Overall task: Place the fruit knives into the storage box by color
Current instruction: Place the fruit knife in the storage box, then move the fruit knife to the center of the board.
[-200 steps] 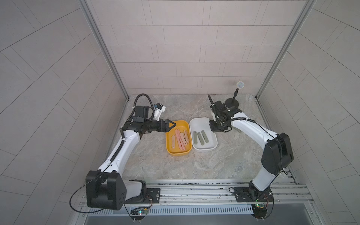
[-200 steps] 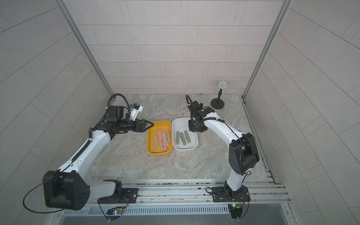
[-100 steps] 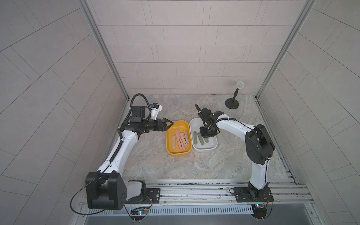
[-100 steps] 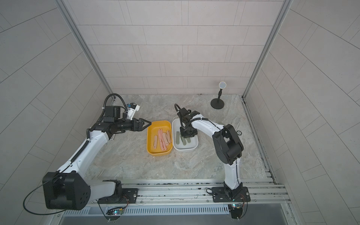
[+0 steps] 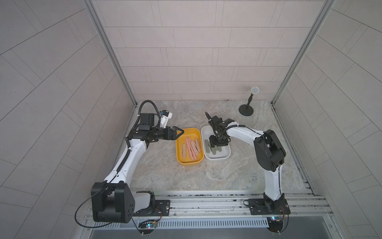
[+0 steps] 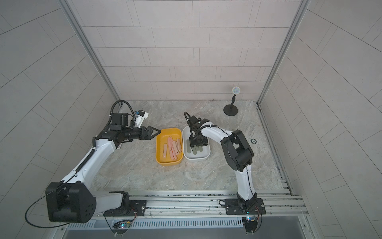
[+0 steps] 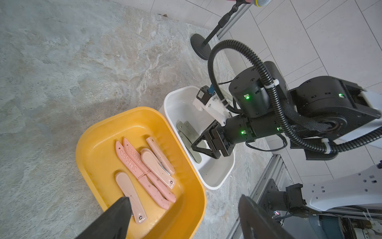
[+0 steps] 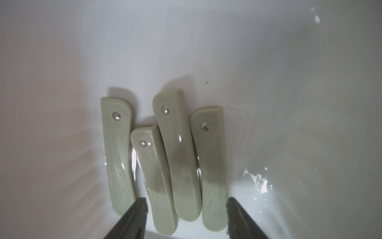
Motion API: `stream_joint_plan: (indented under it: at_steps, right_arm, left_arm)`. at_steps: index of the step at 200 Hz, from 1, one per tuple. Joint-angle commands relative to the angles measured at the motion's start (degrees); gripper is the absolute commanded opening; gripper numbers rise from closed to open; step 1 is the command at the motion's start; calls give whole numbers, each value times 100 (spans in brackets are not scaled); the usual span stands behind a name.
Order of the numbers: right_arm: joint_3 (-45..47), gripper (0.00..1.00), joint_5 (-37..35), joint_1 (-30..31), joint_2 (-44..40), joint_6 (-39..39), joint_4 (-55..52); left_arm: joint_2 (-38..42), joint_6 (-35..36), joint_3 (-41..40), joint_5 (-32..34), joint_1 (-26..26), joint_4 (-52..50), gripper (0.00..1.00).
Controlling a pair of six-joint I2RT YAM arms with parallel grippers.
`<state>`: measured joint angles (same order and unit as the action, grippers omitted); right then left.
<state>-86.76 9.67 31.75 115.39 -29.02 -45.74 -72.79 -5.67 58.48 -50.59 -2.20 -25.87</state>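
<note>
left hand [image 5: 179, 133]: wide open and holds nothing; it hangs over the worktop [image 5: 165, 178] at the back left corner of the yellow box [image 5: 187, 164]
yellow box: sits in the middle of the worktop, with its long side running front to back
pink knives [image 5: 191, 148]: all lie in the yellow box, and their long way runs mostly front to back; two are opened out long
white box [image 5: 217, 159]: just beside the yellow box, on its right
green knives [image 8: 177, 157]: four of them lie flat on the floor of the white box, side by side, right under the right hand
right hand [image 8: 185, 207]: low inside the white box, open, with nothing held; one finger stands on each side of the three right-hand green knives, and the knives' long way points away from the hand
black stand [image 5: 246, 108]: in the back right corner, well apart from the boxes
nearer arm: the right arm is nearer the green knives, the left arm is nearer the pink knives
next move, my guess: the right hand only has to go straight up, and must not catch a knife on the way
what the views show: in both top views the right hand hides most of the green knives, and I see no knife out on the worktop; only the right wrist view shows all four; the left wrist view shows how low the right hand sits in the box
</note>
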Motion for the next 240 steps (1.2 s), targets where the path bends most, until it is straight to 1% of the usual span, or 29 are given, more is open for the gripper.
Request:
stream_joint_plan:
  at_steps: [1,52,79,121,170,214,240]
  right_arm:
    - [-60,69,-139,-18,-223,-38,-32]
    - [88,70,-97,-18,-647,-21,158]
    - [141,70,-186,-35,-933,47,200]
    - [318,71,-288,-344,-1323,135,196]
    - [593,73,-367,-975,-1735,308,143]
    - [738,74,-292,-1964,-1820,485,92]
    - [790,74,-302,-2430,-1760,615,72]
  left_arm:
    - [-8,1,-65,-92,30,116,88]
    - [16,-33,-46,-124,36,117,88]
    - [41,-83,-5,-179,35,125,88]
    - [32,-159,92,-350,2,100,88]
    - [-168,-68,424,-285,-242,-90,88]
    - [-465,69,794,-117,-728,-261,88]
    - [-609,108,916,-41,-987,-278,88]
